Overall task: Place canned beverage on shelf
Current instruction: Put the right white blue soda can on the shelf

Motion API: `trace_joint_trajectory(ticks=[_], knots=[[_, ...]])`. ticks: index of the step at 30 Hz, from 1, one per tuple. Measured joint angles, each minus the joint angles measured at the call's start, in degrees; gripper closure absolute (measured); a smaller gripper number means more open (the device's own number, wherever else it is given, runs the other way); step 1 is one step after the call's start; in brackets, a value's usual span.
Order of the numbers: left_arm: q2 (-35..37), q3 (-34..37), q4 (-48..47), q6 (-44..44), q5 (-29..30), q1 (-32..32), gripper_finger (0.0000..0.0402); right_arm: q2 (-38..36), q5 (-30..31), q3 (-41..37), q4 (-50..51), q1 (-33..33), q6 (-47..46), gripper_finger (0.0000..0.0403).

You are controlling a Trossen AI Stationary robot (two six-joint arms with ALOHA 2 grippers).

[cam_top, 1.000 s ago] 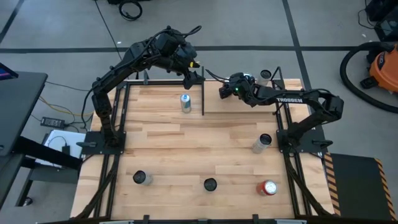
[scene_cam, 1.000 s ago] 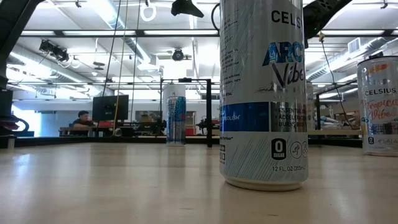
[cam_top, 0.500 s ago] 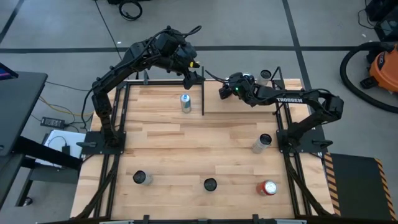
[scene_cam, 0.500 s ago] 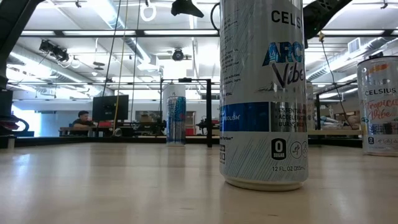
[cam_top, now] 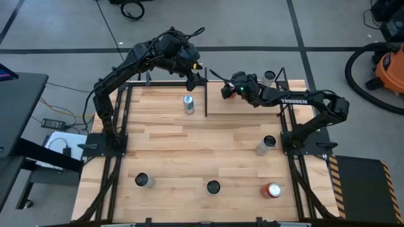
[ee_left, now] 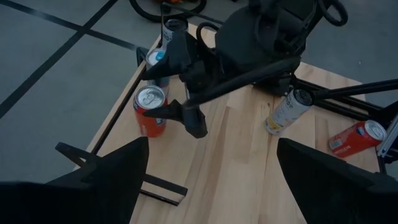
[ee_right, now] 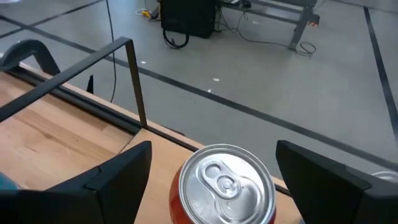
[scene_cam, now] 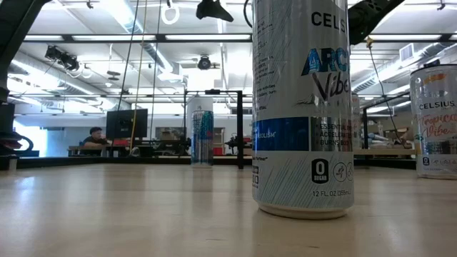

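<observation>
Canned beverage - the red can (ee_right: 227, 186) stands upright at the far corner of the shelf (cam_top: 265, 104), so we judge the step to be letting go. Going left to right, the left gripper (cam_top: 197, 77) hangs spread and empty above the blue can (cam_top: 188, 103), while the right gripper (cam_top: 225, 90) sits over the red can with its 2 fingers spread clear of it - we should lift straight up so neither finger clips the rim. Pale planks of the tabletop (cam_top: 189, 151) carry other cans, and beyond it a person (scene_cam: 95, 135) sits in the bright room.
</observation>
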State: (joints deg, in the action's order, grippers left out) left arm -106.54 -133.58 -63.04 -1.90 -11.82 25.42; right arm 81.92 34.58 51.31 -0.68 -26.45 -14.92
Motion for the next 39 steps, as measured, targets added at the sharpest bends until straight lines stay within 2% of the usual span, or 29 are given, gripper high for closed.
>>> trace_joint_trajectory(ticks=[7,15,20,26,30,35,37,39], knots=[[0.0,0.0,0.5,-0.4,0.0,0.0,0.0044,-3.8,-10.8,0.0,0.3,0.2,6.7,0.0051],[0.0,0.0,3.4,-0.5,0.0,-0.3,0.0044,-11.9,-14.2,0.0,4.7,1.4,9.9,0.0051],[0.0,0.0,6.1,-0.2,0.0,-0.3,0.0044,-16.6,-19.9,0.0,8.7,2.2,10.6,0.0051],[0.0,0.0,7.5,-0.5,0.0,-0.3,0.0044,-21.6,-33.7,0.0,13.3,2.5,10.3,0.0051],[0.0,0.1,10.7,-4.3,0.0,-0.3,0.0044,-24.0,-42.9,0.0,15.6,2.4,6.0,0.0051],[0.0,0.1,8.4,-2.2,-0.7,-0.6,0.0044,-25.3,-58.6,0.0,19.8,4.3,4.9,0.0051],[0.0,0.1,5.4,-1.8,-0.8,-1.0,0.0044,-25.5,-62.3,0.0,20.5,6.5,5.4,0.0051],[0.0,0.1,2.8,-1.5,-0.7,-1.6,0.0044,-25.7,-63.4,0.0,20.6,9.2,5.5,0.0051]])
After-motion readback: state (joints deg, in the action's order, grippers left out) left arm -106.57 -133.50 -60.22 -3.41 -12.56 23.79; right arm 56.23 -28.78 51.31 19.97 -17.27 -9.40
